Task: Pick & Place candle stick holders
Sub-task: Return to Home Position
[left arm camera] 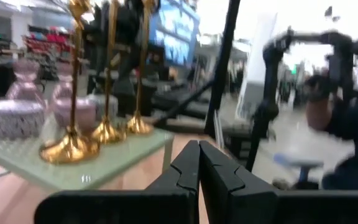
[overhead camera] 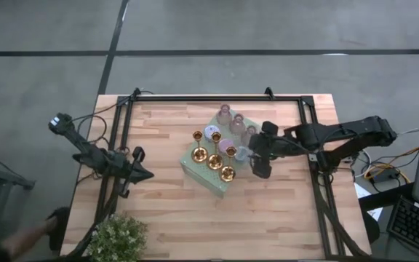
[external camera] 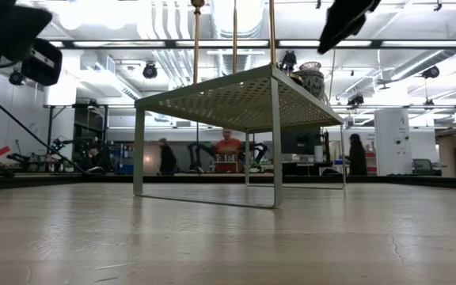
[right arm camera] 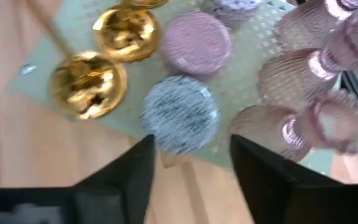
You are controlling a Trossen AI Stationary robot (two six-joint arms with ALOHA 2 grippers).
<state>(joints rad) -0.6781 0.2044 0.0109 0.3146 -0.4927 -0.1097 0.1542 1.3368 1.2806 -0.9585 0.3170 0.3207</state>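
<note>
A pale-green dotted platform [overhead camera: 211, 164] stands on thin legs at the table's middle. On it several slim gold candlesticks [overhead camera: 215, 160] stand on round bases, also seen in the left wrist view [left arm camera: 72, 146]. Beside them sit squat round holders: lilac [overhead camera: 212, 132], pink [right arm camera: 197, 40] and pale blue [right arm camera: 180, 121]. Ribbed pink glass holders [right arm camera: 303, 93] stand at the platform's far right. My right gripper [right arm camera: 191, 158] is open at the platform's right edge, its fingers on either side of the pale blue holder and short of it. My left gripper [left arm camera: 199, 165] is shut and empty, left of the platform.
A leafy green plant [overhead camera: 118, 236] stands at the table's near left corner. Black frame rails [overhead camera: 217, 98] run along the far, left and right sides of the table. Bare wood lies in front of the platform. People show in the room behind the table [external camera: 228, 150].
</note>
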